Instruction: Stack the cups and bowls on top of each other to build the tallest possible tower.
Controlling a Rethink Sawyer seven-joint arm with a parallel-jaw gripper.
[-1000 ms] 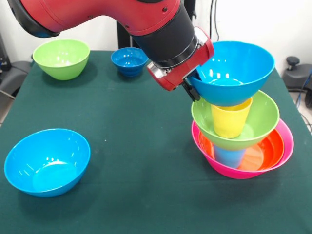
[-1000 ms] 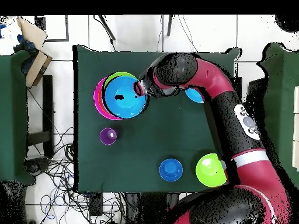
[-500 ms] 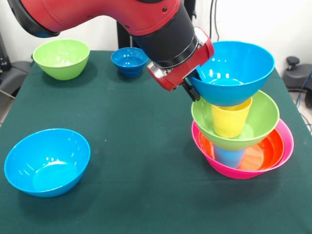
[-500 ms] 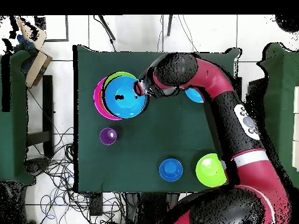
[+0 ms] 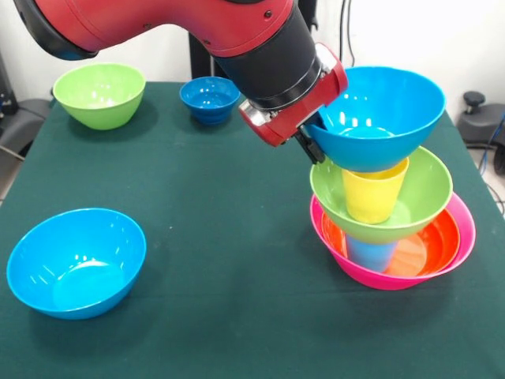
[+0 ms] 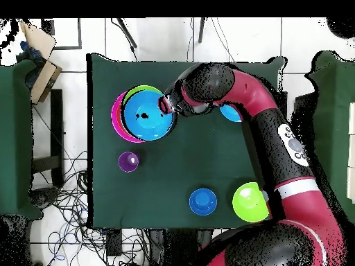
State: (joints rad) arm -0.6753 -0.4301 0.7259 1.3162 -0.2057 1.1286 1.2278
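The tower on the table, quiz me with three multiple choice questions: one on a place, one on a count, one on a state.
1. What sits directly on the yellow cup?
A. bright blue bowl
B. orange bowl
C. purple cup

2. How many bowls stand apart from the tower?
A. one
B. three
C. five

3. The tool is
A. raised clear of everything
B. at the top bowl's rim
C. on the table

Answers: 1 A, the bright blue bowl rests on it. 2 B, lime green, dark blue, bright blue. 3 B, it meets the rim.
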